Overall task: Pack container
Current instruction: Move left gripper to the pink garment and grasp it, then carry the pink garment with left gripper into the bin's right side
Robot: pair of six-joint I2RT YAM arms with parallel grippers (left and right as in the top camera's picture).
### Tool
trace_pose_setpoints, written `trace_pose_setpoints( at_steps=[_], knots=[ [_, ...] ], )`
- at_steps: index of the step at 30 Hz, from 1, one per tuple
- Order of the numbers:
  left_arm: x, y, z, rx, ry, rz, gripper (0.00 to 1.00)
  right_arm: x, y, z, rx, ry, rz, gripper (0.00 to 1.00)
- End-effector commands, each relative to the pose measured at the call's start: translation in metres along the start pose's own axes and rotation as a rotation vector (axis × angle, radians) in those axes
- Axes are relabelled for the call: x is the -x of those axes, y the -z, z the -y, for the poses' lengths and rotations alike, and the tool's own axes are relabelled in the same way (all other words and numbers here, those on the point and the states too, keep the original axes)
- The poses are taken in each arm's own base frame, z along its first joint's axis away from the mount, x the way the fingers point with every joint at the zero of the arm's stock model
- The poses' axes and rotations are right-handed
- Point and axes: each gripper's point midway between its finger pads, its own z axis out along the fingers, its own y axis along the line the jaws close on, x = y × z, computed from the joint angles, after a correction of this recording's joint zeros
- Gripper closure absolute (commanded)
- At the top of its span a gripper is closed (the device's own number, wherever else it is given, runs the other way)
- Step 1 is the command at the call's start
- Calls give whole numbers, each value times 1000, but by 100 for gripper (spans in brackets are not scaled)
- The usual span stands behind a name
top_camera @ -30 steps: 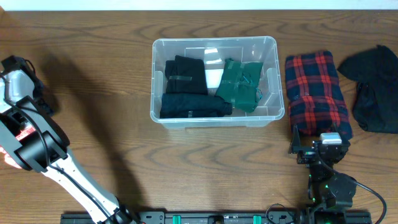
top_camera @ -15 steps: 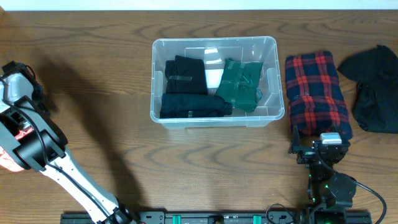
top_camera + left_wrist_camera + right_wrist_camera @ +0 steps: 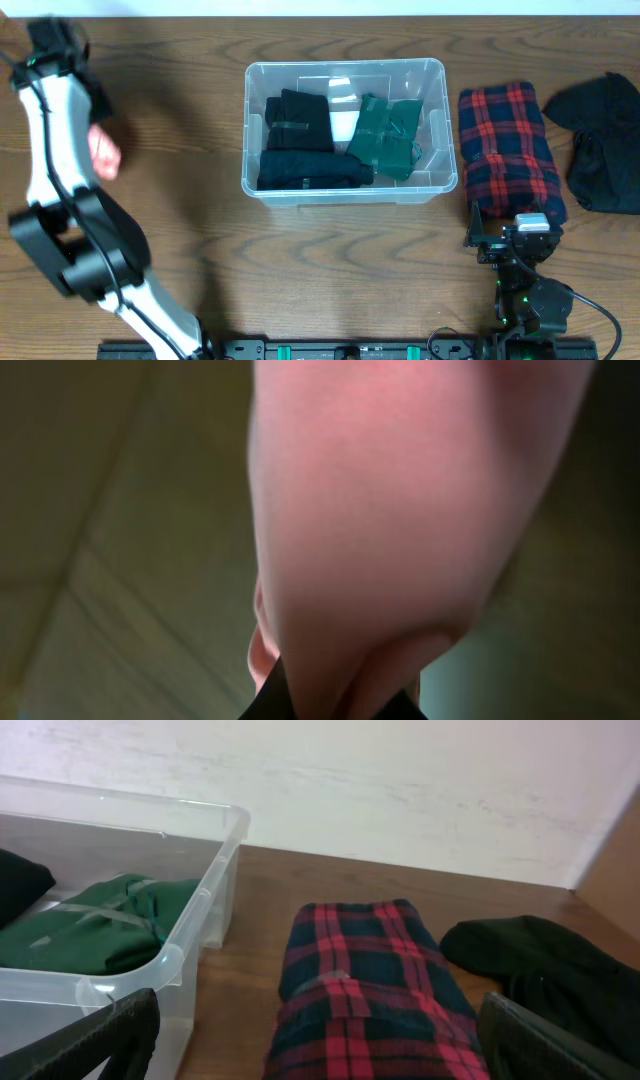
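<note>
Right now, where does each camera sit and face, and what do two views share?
Overhead: above table, facing down; both arms show.
Left wrist: at far left, blocked by blurred pink object; dark fingertips below.
Right wrist: low, facing the wall; open fingers at corners.
Shared: overhead and right wrist: clear rectangular plastic container, red plaid folded cloth.

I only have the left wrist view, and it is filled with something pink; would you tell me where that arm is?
Observer: The pink item in the left claw is over the table's far left, apart from the container.
Operator: Thank you. What does the container hold?
Observer: Two dark folded garments and a green one.
Operator: What waits outside it?
Observer: A red plaid bundle just right of it, with a black garment farther right.
</note>
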Motion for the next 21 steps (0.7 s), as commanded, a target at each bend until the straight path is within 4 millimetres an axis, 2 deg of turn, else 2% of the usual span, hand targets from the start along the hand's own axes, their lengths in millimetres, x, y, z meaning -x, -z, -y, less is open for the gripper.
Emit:
trace_pose_setpoints(
  at_steps=[1, 3, 5, 8, 11, 14, 18, 21],
  knots=[
    [24, 83, 22, -61, -118, 188, 94, -1, 0, -2, 7, 15, -1, 1],
    [25, 116, 48, -99, -215, 258, 94, -1, 0, -2, 7, 15, -1, 1],
    [20, 150, 82, -147, -335, 329, 94, -1, 0, -2, 7, 15, -1, 1],
    [3, 185, 132, -207, -517, 395, 94, -1, 0, -2, 7, 15, -1, 1],
    [-24, 211, 179, -256, -715, 434, 95, -1, 0, -2, 7, 15, -1, 1],
    [-51, 237, 217, -300, -872, 478, 94, -1, 0, -2, 7, 15, -1, 1],
    [-84, 267, 254, -348, -1037, 542, 94, -1, 0, -2, 7, 15, -1, 1],
    [-107, 282, 275, -377, -1128, 573, 94, -1, 0, -2, 7, 15, -1, 1]
  ],
)
